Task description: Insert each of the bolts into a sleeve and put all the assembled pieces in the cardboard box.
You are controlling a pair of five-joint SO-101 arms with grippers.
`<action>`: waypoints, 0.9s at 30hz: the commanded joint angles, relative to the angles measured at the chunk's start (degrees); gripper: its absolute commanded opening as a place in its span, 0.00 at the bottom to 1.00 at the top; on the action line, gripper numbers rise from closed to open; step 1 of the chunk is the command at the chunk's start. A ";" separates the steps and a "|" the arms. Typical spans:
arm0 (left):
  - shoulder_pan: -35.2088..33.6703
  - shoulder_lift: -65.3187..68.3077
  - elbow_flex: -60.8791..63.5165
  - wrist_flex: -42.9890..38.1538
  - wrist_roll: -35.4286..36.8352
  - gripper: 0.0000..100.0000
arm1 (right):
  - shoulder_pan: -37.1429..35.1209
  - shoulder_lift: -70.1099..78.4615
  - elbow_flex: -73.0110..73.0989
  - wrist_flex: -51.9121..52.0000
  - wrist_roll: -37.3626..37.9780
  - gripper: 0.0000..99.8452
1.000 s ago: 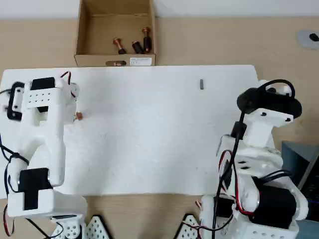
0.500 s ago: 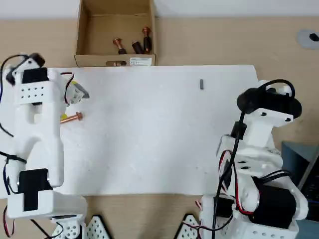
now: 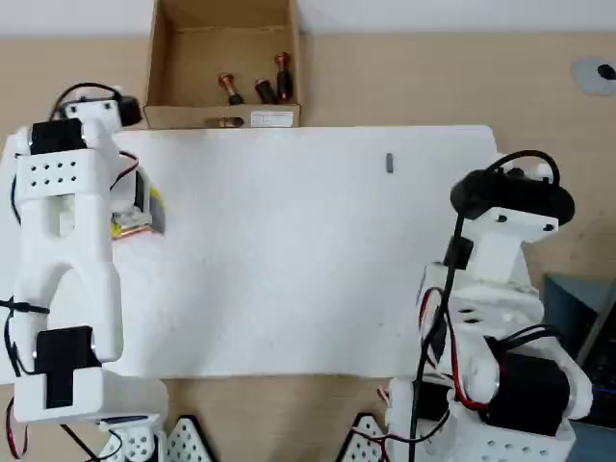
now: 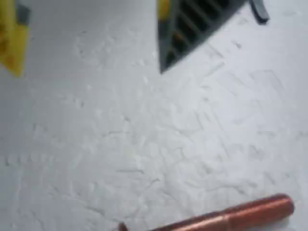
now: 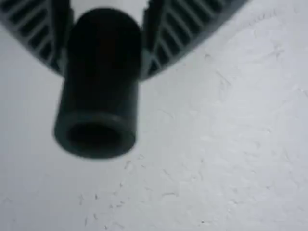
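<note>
Left pincer (image 4: 91,67) hangs spread open over the white mat (image 3: 308,269), with the copper bolt (image 4: 231,216) lying just beside it. My right pincer (image 5: 103,62), arm folded back, clamps a black sleeve (image 5: 96,110). I cannot read the cardboard box (image 3: 178,115) label (image 3: 271,118).

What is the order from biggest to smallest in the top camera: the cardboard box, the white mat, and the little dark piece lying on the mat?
1. white mat, by far the largest
2. cardboard box
3. little dark piece, tiny
</note>
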 commanded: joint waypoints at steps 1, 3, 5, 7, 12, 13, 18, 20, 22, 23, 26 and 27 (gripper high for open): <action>-0.97 -2.24 -3.08 0.26 -15.03 0.14 | 0.31 0.31 0.13 -1.23 0.62 0.01; -1.05 -2.24 -2.99 0.09 -22.86 0.14 | 0.31 0.31 0.13 -1.32 0.62 0.01; -1.05 -2.24 -1.58 -1.41 -28.31 0.14 | 0.31 0.31 0.13 -1.32 0.62 0.01; -0.97 -2.24 0.88 -5.27 -30.68 0.14 | 0.31 0.31 0.13 -1.32 0.62 0.01; -1.67 -2.24 9.76 -20.31 -33.58 0.14 | 0.31 0.40 0.84 -2.20 0.70 0.01; -1.67 -2.24 11.25 -22.42 -34.99 0.14 | 0.31 0.40 1.45 -2.81 0.97 0.01; -1.93 -2.24 17.32 -30.86 -41.14 0.14 | 0.31 0.40 3.30 -4.22 1.05 0.01; -2.02 -2.24 18.90 -32.70 -43.16 0.14 | 0.31 0.40 3.74 -4.57 0.97 0.01; -2.02 -2.07 20.40 -34.46 -44.84 0.14 | 0.31 0.40 4.62 -5.10 0.97 0.01; -2.02 -1.63 20.92 -35.25 -45.54 0.14 | 0.31 0.31 5.05 -5.27 0.97 0.01; -2.02 1.19 20.75 -36.22 -46.68 0.14 | 0.31 0.31 5.67 -5.45 0.97 0.01; -2.02 2.42 20.22 -36.57 -46.77 0.14 | 0.31 0.31 5.76 -5.54 0.88 0.01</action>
